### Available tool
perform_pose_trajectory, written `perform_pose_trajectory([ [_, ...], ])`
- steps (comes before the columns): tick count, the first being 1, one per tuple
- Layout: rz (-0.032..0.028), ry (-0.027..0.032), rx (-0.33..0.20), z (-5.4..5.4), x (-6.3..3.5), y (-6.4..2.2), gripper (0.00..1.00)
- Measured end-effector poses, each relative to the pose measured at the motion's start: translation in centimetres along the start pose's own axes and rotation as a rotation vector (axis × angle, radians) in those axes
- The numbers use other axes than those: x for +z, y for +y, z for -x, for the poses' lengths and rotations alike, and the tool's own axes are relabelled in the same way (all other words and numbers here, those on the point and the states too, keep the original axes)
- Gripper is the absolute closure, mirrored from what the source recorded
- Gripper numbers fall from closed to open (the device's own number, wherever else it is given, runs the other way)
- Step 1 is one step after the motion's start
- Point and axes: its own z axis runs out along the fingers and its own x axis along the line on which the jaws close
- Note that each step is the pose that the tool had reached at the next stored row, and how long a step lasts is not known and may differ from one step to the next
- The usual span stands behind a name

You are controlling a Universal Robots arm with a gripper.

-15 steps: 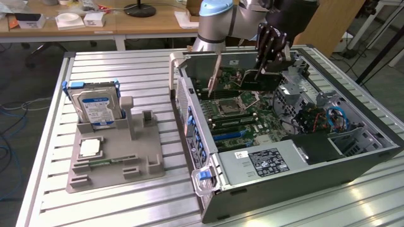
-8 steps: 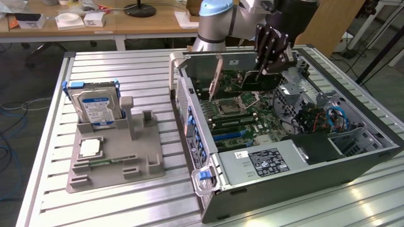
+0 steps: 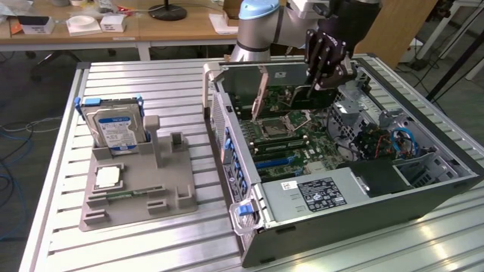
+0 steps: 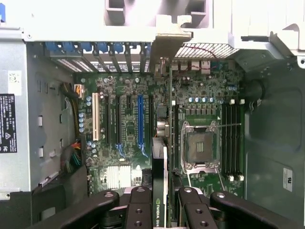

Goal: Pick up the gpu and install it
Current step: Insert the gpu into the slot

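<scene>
My gripper [image 3: 323,84] hangs inside the open computer case [image 3: 423,192], shut on the gpu [image 3: 305,97]. The card stands on edge over the motherboard [image 3: 302,141]. Its silvery end bracket [image 3: 262,90] is close to the case's rear wall. In the wrist view the gpu [image 4: 161,157] appears edge-on between my two black fingers [image 4: 139,207]; the gripper [image 4: 162,202] clamps its top edge. It lines up between the blue expansion slot [image 4: 140,119] and the CPU socket [image 4: 200,148], with the bracket [image 4: 167,40] at the rear slot openings. Whether its lower edge sits in a slot I cannot tell.
A grey holder [image 3: 174,192] on the slatted metal table, at the exterior view's left, carries a silver hard drive [image 3: 115,129], a processor [image 3: 108,177] and a small memory stick [image 3: 124,194]. Inside the case lie the power supply [image 3: 318,192] and blue cables [image 3: 404,141].
</scene>
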Motion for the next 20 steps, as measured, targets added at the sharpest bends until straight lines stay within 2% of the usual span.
perform_pose_trajectory([
  [3, -0.0074, -0.0002, 0.000, 0.0, 0.26, -0.01, 0.74],
  [12, -0.0094, -0.0006, 0.014, -0.2, 0.58, -0.01, 0.74],
  [20, -0.0110, -0.0011, 0.038, -1.2, 1.13, -0.07, 0.74],
])
